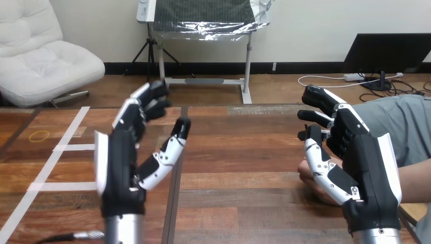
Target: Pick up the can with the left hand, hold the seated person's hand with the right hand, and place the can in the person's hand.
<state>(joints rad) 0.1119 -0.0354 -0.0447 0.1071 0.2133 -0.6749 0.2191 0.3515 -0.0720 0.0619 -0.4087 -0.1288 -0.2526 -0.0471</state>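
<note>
My left hand (124, 157) is raised over the left half of the wooden table (239, 152), fingers relaxed and a little bent, thumb out to the right, with nothing in it. My right hand (363, 162) is up at the right, its fingers loosely extended and its palm facing left, also holding nothing. The person's hand (311, 178) rests on the table just behind and below my right hand, mostly hidden by it; I cannot tell whether the two touch. I see no can on the table.
White tape lines (61, 152) run across the table's left part, and a yellow rubber band (39, 135) lies near the far left edge. The person's grey-sleeved arm (401, 127) comes in from the right side.
</note>
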